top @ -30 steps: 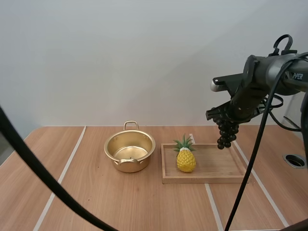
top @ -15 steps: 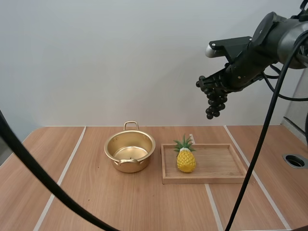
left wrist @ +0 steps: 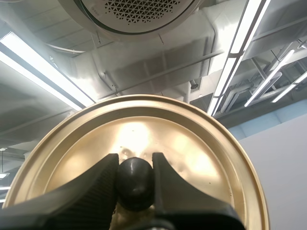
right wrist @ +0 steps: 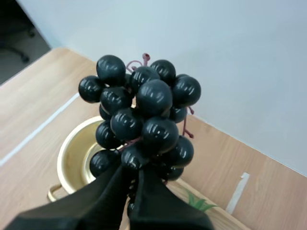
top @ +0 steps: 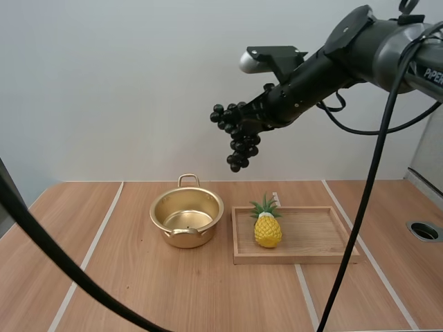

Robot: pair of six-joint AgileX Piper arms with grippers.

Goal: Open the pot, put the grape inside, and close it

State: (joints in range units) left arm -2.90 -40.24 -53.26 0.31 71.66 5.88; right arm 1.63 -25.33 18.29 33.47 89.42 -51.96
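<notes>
**Now: grapes held high, pot open, lid in the other tool**

Plainly, the only writing to be read is on the right arm (top: 374, 41): white letters, "PiPE", running to the edge of the high view. Nothing on the desk (top: 138, 290) carries a label.

The right tool (top: 257, 116) is clamped on a bunch of black grapes (top: 237, 138). It holds the bunch well above the desk, over the stretch between the pot (top: 187, 238) and the near end of the wooden tray (top: 291, 257). The gold pot stands open on the desk, with nothing in it. Just beside it on the tray a small yellow pineapple (top: 267, 228) stands upright, apart from the pot.

The right wrist view adds the grip itself. The tool's (right wrist: 132, 175) two black fingers pinch the bunch (right wrist: 141, 120) from beneath, reddish stem ends poke out at the top, and the pot's rim (right wrist: 72, 153) lies below the grapes, with green pineapple leaves (right wrist: 199, 203) close by.

The left wrist view gives what the high view lacks. The left tool (left wrist: 134, 160) is closed on the black knob (left wrist: 135, 182) of the gold lid (left wrist: 201, 143), one finger on each side of the knob. The lid's round face spreads wide behind the fingers.
</notes>
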